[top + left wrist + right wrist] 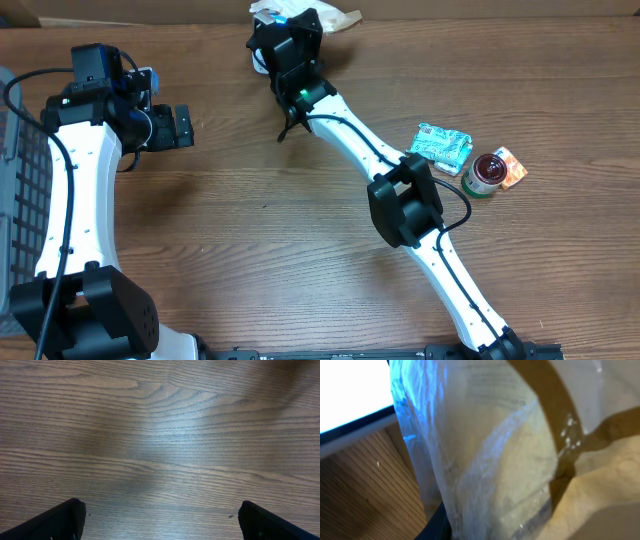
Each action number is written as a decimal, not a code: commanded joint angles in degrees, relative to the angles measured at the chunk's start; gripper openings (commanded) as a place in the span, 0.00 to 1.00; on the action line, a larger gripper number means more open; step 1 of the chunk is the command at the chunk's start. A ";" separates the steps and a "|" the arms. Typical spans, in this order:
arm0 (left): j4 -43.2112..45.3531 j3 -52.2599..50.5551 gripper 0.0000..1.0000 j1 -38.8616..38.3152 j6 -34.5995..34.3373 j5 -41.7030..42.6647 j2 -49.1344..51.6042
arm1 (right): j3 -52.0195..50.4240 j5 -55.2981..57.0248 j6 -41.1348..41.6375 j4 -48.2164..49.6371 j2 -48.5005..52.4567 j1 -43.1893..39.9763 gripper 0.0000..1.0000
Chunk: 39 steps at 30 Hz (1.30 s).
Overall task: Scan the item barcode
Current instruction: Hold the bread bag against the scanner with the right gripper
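The item (335,18) is a crinkled clear plastic bag with pale contents and print, lifted at the table's far edge. In the right wrist view the bag (490,460) fills most of the frame, with a bluish sheen on its left side. My right gripper (278,35) is shut on it; only a dark finger (436,527) shows under the plastic. No barcode is legible on the faces I see. My left gripper (178,127) hangs open over bare wood at the left, its fingertips (60,522) wide apart with nothing between them.
A teal packet (443,146), a red-lidded jar (485,175) and an orange packet (512,165) lie at the right. A grey basket (15,180) sits at the left edge. A bright white surface with a dark rim (350,395) stands beside the bag.
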 commanded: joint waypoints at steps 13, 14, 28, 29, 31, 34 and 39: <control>0.00 0.83 1.00 0.26 1.07 0.20 -0.66 | -0.04 2.10 2.64 2.69 0.04 1.09 0.04; 0.00 0.83 1.00 0.26 1.05 0.20 -0.66 | -0.04 2.10 2.47 2.40 0.04 1.05 0.04; 0.02 0.83 1.00 0.26 1.07 0.20 -0.66 | -0.04 2.08 2.86 -4.13 0.04 0.92 0.04; 0.02 0.83 1.00 0.26 1.07 0.20 -0.66 | -0.04 2.08 2.86 -4.13 0.04 0.92 0.04; 0.00 0.83 1.00 0.26 1.07 0.17 -0.66 | -0.04 2.10 2.86 -4.13 0.04 0.92 0.04; 0.02 0.83 1.00 0.26 1.05 0.20 -0.66 | -0.04 2.10 2.89 -4.13 0.04 0.92 0.04; 0.02 0.83 1.00 0.26 1.05 0.20 -0.66 | -0.04 2.10 2.89 -4.15 0.04 0.92 0.04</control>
